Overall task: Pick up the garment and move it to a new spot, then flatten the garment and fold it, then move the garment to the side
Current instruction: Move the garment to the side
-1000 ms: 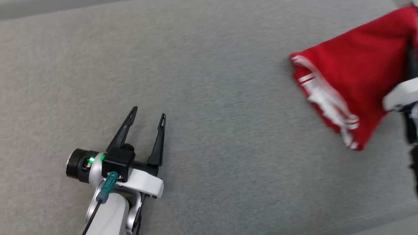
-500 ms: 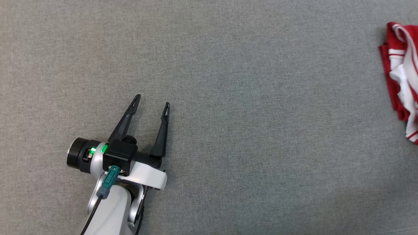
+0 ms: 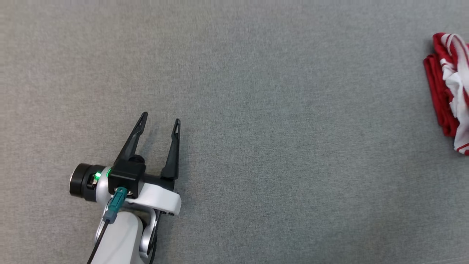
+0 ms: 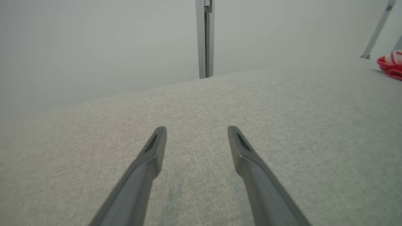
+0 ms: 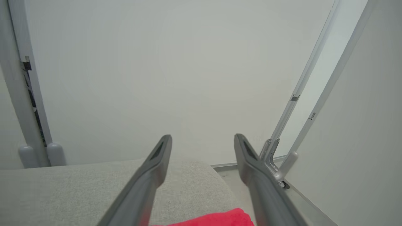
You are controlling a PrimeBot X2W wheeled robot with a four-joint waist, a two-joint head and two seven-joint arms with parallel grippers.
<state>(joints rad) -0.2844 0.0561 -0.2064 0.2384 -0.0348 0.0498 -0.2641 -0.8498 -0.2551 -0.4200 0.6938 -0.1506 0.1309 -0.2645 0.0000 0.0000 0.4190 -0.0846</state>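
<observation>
1. Soft, even, bright light: the left gripper (image 3: 160,117) casts only a faint shadow on the grey fabric (image 3: 278,146) just beside its fingers.
2. Head view: the fabric's weave is slightly blurred above the gripper.
3. Left wrist view: the gripper's fingers (image 4: 147,169) go soft toward their bases, with a dim shadow streak between them.

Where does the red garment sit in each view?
Head view: garment at the right edge, bunched.
Left wrist view: garment at the far upper right.
Right wrist view: garment at the bottom edge, centre.
Shared landmark: the grey surface under it.
</observation>
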